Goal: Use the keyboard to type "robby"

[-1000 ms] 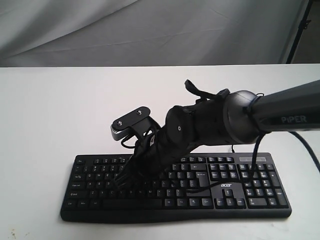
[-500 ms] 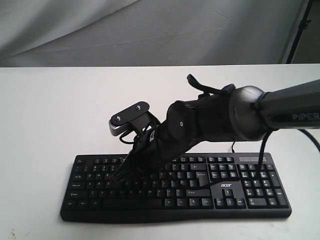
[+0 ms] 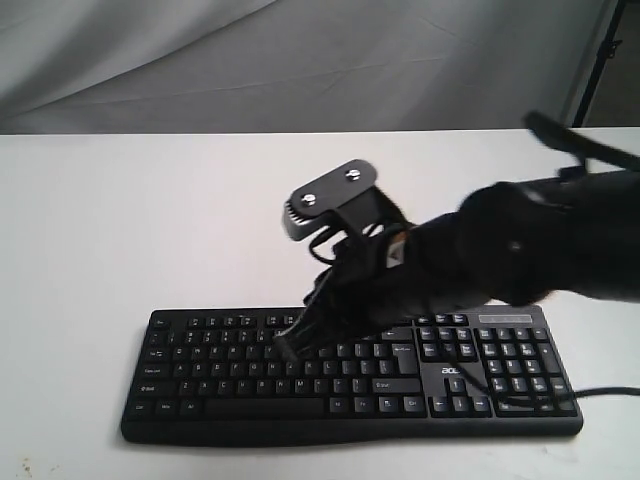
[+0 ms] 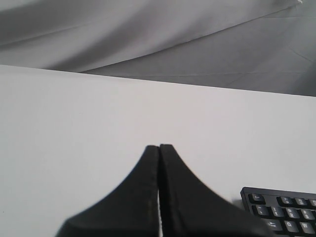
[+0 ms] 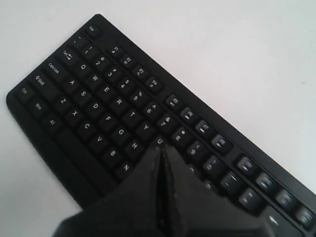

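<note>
The black keyboard lies near the table's front edge, its numeric pad on the right. My right arm reaches in from the right, motion-blurred. The right gripper is shut with nothing in it and points down at the letter rows in the keyboard's middle. In the right wrist view its joined tips sit just over the U key, with the keyboard spread beyond them. I cannot tell whether they touch a key. The left gripper is shut and empty above bare table, a corner of the keyboard beside it.
The white table stretches bare behind and left of the keyboard. A grey cloth backdrop hangs behind it. A thin black cable hangs from my right arm over the numeric pad. A dark stand shows at the back right.
My right arm has swung rightward and lifted a little. Its shut tips have shifted from the left-hand letter keys toward the keyboard's middle. The wrist camera sits higher and further right.
</note>
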`<state>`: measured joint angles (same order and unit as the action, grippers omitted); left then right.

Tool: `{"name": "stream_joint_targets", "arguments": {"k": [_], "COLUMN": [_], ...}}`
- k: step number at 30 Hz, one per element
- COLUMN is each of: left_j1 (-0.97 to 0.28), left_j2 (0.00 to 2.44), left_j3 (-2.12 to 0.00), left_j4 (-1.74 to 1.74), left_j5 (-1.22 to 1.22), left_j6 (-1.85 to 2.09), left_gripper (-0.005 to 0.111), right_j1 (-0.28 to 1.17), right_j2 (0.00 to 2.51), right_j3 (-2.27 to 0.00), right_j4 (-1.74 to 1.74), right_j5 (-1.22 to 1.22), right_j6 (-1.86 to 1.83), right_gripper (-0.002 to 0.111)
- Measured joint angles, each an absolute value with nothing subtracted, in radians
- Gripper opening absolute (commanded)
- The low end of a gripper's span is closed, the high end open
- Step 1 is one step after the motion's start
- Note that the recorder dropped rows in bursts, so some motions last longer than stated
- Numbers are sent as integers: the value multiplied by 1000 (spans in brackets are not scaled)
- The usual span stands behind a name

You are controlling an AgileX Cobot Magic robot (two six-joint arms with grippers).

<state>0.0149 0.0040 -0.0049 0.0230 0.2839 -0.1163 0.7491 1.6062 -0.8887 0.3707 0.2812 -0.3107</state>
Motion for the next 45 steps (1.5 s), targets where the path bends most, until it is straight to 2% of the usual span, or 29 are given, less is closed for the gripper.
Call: {"name": "stream_joint_targets", "arguments": {"k": [11,28,33,40,45], "left_j1": [15,15,15,15,15], "left_j2": [4,4,4,4,4], "left_j3": [-5,-5,-5,-5,-5], "left_j4": [23,23,23,23,23], "left_j5": [284,284,284,284,284], "left_j6": [-116,-116,-116,-116,-116], "left_gripper": [0,0,0,0,0], "right_j1": [692,647,505,183,-70], "right_j2": [1105,1032,884,547,331], "right_j3": [-628,-593,-494,-332,-293], "right_j4": [294,287,282,281,281], "right_j5": [211,132,97,102,218], "right_j6": [-285,-243,-239,-235,-235], "right_gripper": [0,0,0,0,0]}}
